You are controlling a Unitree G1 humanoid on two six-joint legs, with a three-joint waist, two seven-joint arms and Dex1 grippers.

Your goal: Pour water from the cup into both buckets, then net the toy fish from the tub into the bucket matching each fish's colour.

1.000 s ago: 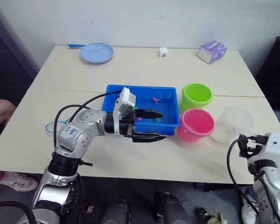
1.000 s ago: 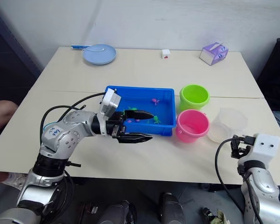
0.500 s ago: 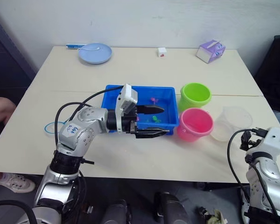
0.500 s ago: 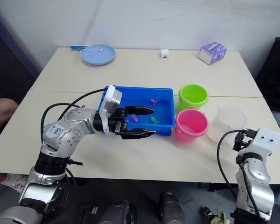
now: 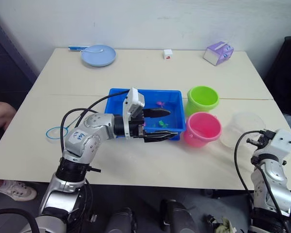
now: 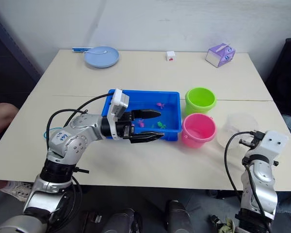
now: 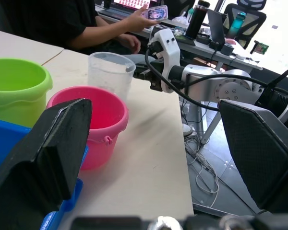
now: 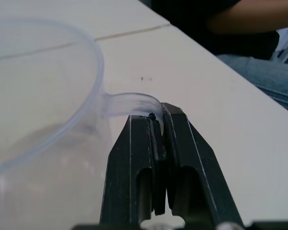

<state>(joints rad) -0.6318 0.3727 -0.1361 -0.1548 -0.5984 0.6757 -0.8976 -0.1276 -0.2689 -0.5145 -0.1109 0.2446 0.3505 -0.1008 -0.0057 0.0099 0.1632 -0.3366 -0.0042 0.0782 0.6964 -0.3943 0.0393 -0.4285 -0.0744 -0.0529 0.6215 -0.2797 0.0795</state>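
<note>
The clear cup (image 5: 242, 128) stands on the table to the right of the pink bucket (image 5: 202, 129). My right gripper (image 8: 156, 120) is shut on the cup's thin handle (image 8: 129, 101). The lime green bucket (image 5: 202, 98) stands just behind the pink one. My left gripper (image 5: 162, 124) hovers open over the front right part of the blue tub (image 5: 145, 91). Tiny toy fish lie in the tub, a pink one (image 5: 160, 103) and a green one (image 5: 161, 124) among them. The net (image 5: 55, 132) lies on the table at my left, its handle hidden behind my left arm.
At the back of the table are a pale-blue plate (image 5: 98, 54) holding a spoon, a small white cube (image 5: 168, 53) and a purple box (image 5: 217, 52). A person sits beyond the table's right side (image 7: 110, 28); another person's knee (image 5: 0, 116) shows at the left edge.
My right gripper has come up to the cup and shut on its handle. My left gripper has shifted a little further over the tub and stays open.
</note>
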